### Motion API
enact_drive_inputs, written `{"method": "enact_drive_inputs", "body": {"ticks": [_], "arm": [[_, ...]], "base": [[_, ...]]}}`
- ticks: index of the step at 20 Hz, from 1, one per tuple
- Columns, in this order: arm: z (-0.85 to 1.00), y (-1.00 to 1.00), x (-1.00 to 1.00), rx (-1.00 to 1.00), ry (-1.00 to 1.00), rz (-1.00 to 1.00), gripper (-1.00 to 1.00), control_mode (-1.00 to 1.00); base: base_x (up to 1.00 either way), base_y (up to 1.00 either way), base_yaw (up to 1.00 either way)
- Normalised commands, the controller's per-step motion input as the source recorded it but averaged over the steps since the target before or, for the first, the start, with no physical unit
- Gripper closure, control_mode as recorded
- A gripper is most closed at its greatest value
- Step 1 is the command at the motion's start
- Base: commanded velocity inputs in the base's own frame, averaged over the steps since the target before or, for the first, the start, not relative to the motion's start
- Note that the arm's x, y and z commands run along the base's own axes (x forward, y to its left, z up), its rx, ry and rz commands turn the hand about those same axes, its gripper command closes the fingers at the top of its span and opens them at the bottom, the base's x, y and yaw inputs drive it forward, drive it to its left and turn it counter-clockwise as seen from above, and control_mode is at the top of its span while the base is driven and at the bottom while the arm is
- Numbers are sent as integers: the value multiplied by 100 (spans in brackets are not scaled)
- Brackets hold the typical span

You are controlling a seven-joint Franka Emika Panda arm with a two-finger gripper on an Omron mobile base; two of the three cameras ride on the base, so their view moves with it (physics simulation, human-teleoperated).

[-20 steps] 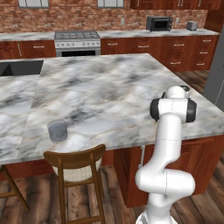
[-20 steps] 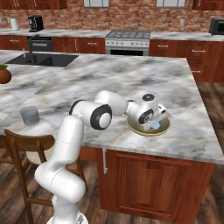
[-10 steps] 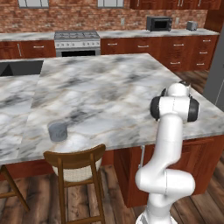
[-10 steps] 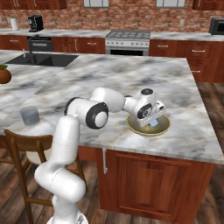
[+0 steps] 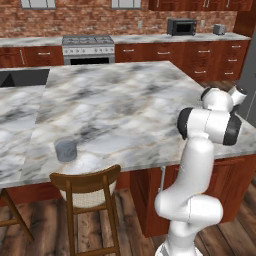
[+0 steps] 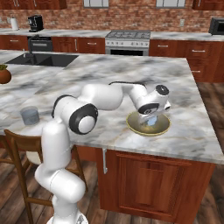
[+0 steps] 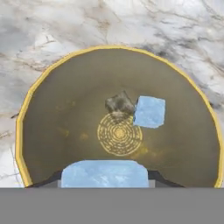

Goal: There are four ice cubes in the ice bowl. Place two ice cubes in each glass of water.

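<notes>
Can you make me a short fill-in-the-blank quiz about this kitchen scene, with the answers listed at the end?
1. The gripper is shut on an ice ____.
2. It hangs over the yellowish ice ____.
3. One loose ice cube lies in the ice bowl, which stands on a ____ countertop.
4. A grey-blue glass stands near the wooden ____.

Answers: cube; bowl; marble; chair

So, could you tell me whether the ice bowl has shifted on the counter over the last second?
No. In the right base view the ice bowl sits in the same spot, just as far from the front edge of the counter as before.
</notes>
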Motion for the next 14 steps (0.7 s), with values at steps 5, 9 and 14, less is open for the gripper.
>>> {"method": "enact_drive_inputs", "body": {"ticks": [5,9,14], "arm": [[55,24,-98,19,-1,32,100,-100],[88,54,-54,12,0,21,100,-100],[96,79,-21,5,2,24,100,-100]], "base": [[0,0,0],[0,0,0],[0,0,0]]}}
